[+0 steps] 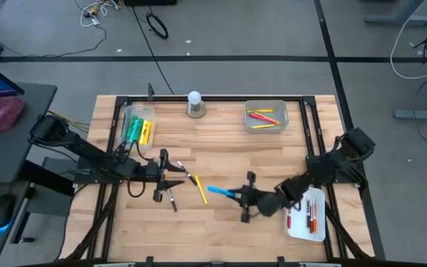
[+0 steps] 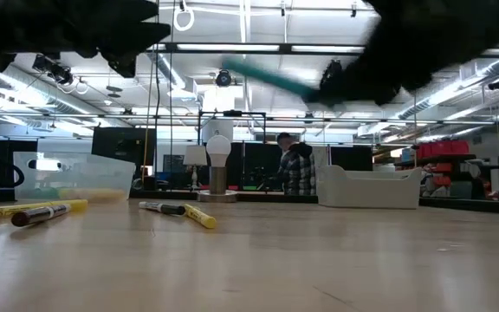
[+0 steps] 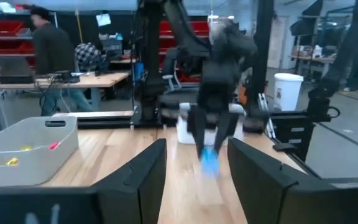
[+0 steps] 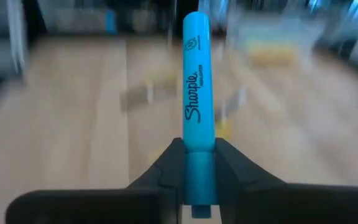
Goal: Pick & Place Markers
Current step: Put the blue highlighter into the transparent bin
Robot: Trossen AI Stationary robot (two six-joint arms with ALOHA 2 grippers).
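While the right claw (image 4: 199, 163) held the blue marker (image 4: 197, 81), the job looked to be at the carry step: one marker picked, not yet put away. The claw's two fingers were pinched narrow on the marker's end, and the rest of the marker stuck straight out in front of the claw. In the low view the marker was up in the air, off the table (image 1: 221, 215).

The next move, I think, was to hand the blue marker to the left claw. A white tray (image 1: 319, 230) with a few markers lay just behind the right claw, near its arm. A grey tray (image 1: 266, 127) with red and yellow markers sat farther off. I could not tell which tray, if any, was meant for the blue marker in the end. The claw would need to keep its tight pinch until the left claw gripped the marker, then let go.

The left claw (image 1: 163, 175) waited across from the right one, fingers apart and holding nothing. A yellow marker (image 1: 199, 188) and some dark ones (image 1: 170, 199) lay on the table just beside it, between the two claws.
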